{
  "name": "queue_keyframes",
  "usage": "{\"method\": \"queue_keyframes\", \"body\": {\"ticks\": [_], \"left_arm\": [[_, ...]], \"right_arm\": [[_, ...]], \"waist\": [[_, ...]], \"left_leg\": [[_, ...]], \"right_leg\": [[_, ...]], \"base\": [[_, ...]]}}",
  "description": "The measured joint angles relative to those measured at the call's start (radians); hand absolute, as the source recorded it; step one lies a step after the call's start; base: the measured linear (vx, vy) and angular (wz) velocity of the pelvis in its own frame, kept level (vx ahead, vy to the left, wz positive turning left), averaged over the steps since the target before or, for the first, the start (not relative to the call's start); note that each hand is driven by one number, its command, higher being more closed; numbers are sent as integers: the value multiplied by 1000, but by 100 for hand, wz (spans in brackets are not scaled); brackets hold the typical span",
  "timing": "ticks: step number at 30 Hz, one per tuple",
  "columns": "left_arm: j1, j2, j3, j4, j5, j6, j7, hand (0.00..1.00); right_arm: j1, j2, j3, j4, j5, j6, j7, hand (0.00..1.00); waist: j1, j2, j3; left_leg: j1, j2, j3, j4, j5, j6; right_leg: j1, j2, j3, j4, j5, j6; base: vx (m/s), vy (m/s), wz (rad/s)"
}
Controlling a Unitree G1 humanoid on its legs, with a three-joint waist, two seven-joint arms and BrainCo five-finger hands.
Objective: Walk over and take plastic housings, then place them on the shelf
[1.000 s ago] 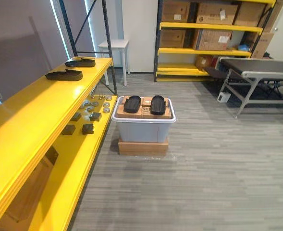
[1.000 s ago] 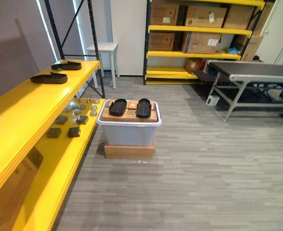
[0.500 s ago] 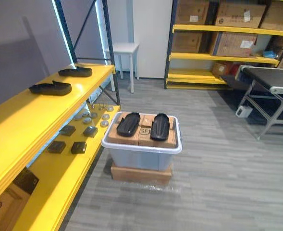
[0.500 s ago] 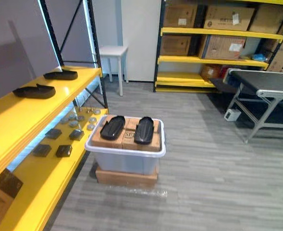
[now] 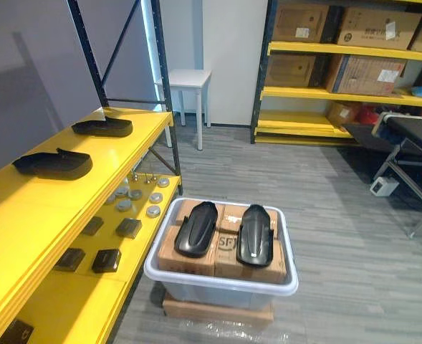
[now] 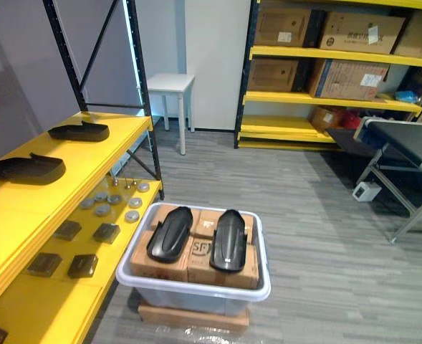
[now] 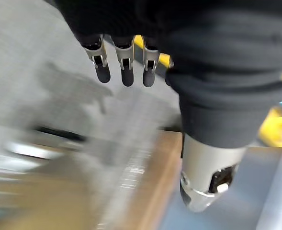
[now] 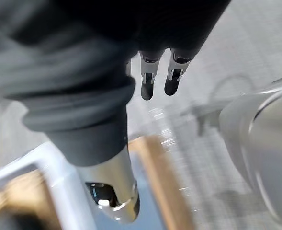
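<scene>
While the grey tub stands on a cardboard box just beside the yellow shelf, two black plastic housings are seen in it, the left housing and the right housing. They are laid side by side on cardboard boxes that reach the rim, presumably so they can be lifted from above. Two shelved housings are laid flat on the top board, apart, with bare board left nearer. The left hand is hung low, fingers straight and slightly parted, nothing held. The right hand is likewise relaxed and empty. Both are judged to be kept free for the pick, not yet begun.
</scene>
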Motion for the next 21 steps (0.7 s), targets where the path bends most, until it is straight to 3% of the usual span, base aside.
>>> {"method": "queue_keyframes", "body": {"ticks": [1, 2, 3, 6, 8, 9, 12, 14, 17, 21], "left_arm": [[-1, 7, -9, -20, -2, -8, 2, 0], [-12, 4, -29, -42, -2, -15, 6, 0], [-9, -30, -40, -46, -2, -12, 17, 0], [12, -82, -40, -41, -12, -20, 24, 0], [13, -90, -55, -36, -13, -22, 25, 0], [9, -88, -77, -17, -14, -29, 26, 0], [-16, -87, -74, -8, -32, -34, 42, 0], [-47, -82, -76, -7, -32, -38, 66, 0], [-53, -75, -83, -8, -33, -38, 89, 0], [-74, -53, -154, -7, -70, -40, 110, 0]], "right_arm": [[8, 5, -1, -38, -13, -1, -14, 0], [21, 3, -2, -91, -33, -7, -41, 0], [9, -15, -1, -130, -71, -7, -71, 0], [-32, -16, 1, -246, -167, -8, -127, 0], [-69, -16, -2, -278, -194, -7, -151, 0], [-120, -12, 0, -311, -219, -7, -193, 0], [-210, -3, 6, -374, -229, -7, -257, 0], [-343, -1, 42, -403, -260, -6, -327, 0], [-482, -5, 49, -403, -260, -4, -397, 0], [-671, -76, 18, -334, -260, 14, -477, 0]], "waist": [[-4, -16, -9], [0, -42, -20], [3, -6, -36], [11, 22, -36], [15, 23, -9], [22, 26, 21], [58, 21, 52], [77, 42, 143], [87, 49, 190], [112, 54, 242]], "left_leg": [[-2, -13, -16, 0, -8, -14], [2, -23, -42, 2, -34, -49], [-10, 9, -43, 8, -25, -56], [-18, 26, -60, -4, -30, -67], [-27, 17, -83, -35, -32, -70], [-66, 5, -87, -41, -27, -53], [-153, -21, -96, 13, -26, -53], [-199, -45, -110, 75, -28, -54], [-280, -55, -123, 126, -40, -49], [-364, -60, -141, 156, -42, -47]], "right_leg": [[-5, 5, 33, -118, 70, -11], [-30, 4, 51, -181, 203, -53], [-23, 29, 41, -191, 211, -65], [22, 56, 45, -301, 219, -79], [36, 56, 37, -318, 219, -80], [31, 57, 20, -322, 219, -78], [-30, 35, 18, -329, 231, -64], [-38, 13, 16, -333, 240, -61], [-87, 11, -2, -333, 249, -60], [-155, 12, -4, -331, 268, -64]], "base": [[426, -234, 67], [433, -257, 40], [583, -323, 21], [319, -147, -11], [104, -53, 9], [-17, 13, 14], [-17, 40, 16], [-69, 83, 13], [-77, 59, 18], [-65, 21, 5]]}}
